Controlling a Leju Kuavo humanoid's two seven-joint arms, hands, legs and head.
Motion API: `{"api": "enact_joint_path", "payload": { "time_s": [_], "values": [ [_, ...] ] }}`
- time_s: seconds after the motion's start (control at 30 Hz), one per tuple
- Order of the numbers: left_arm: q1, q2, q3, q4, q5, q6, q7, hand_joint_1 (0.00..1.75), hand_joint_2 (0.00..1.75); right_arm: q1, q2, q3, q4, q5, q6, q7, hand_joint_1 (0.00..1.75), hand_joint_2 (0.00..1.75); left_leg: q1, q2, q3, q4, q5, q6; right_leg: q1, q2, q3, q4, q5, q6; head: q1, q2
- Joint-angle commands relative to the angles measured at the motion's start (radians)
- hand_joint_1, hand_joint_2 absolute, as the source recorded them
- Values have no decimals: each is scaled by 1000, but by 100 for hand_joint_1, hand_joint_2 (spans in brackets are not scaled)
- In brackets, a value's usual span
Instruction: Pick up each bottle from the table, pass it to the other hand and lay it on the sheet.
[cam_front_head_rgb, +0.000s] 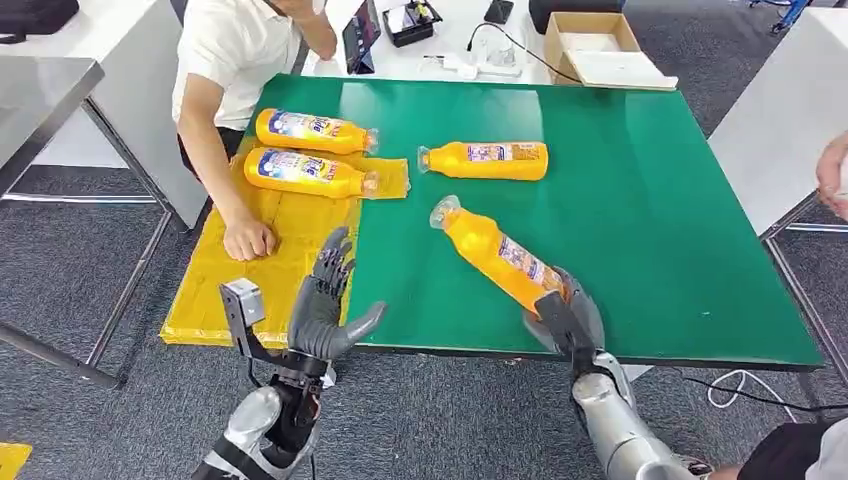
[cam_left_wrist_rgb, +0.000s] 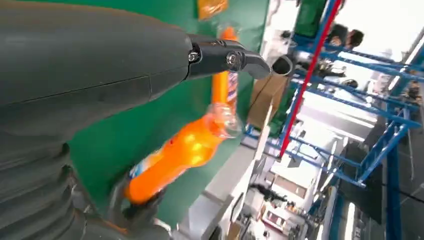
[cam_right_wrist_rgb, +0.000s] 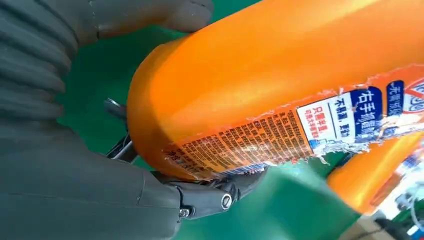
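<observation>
Right hand (cam_front_head_rgb: 562, 318) grips the base of 1 orange bottle (cam_front_head_rgb: 495, 252), its capped neck pointing away from the fingers, tilted over the green table (cam_front_head_rgb: 650, 200). Left hand (cam_front_head_rgb: 325, 295) empty, fingers spread. Judged: full, smooth plastic, slippery; take the labelled mid-body.

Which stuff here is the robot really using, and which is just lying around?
For the job: held bottle; bottle on the table; two bottles on the sheet; yellow sheet; right hand; left hand.

Lying about: cardboard box; black tray; white cable.
</observation>
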Motion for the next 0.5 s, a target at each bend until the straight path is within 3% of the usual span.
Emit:
{"api": "enact_joint_path", "payload": {
  "time_s": [0.03,0.17,0.33,0.5],
  "values": [
    [14,46,6,21,21,-38,15,0,175,42,59,-47,-81,-62,47,-16,175,175,1,2,4,-1,-2,-2,1,2,4,-1,-2,-3,0,0],
    [27,62,-11,45,86,-100,92,0,175,114,117,1,-235,-155,118,-34,175,175,1,2,2,-1,-1,-1,1,2,2,-1,-1,-2,0,0],
    [48,53,-17,36,58,-76,62,0,175,200,138,137,-457,-222,161,0,175,175,1,2,1,-1,-2,-2,1,2,0,0,-1,-2,0,0],
    [33,39,-38,37,55,-70,63,0,175,196,119,248,-481,-211,186,38,175,175,1,1,-1,0,-2,-1,1,1,-2,1,-2,-2,0,0]
  ]
}}
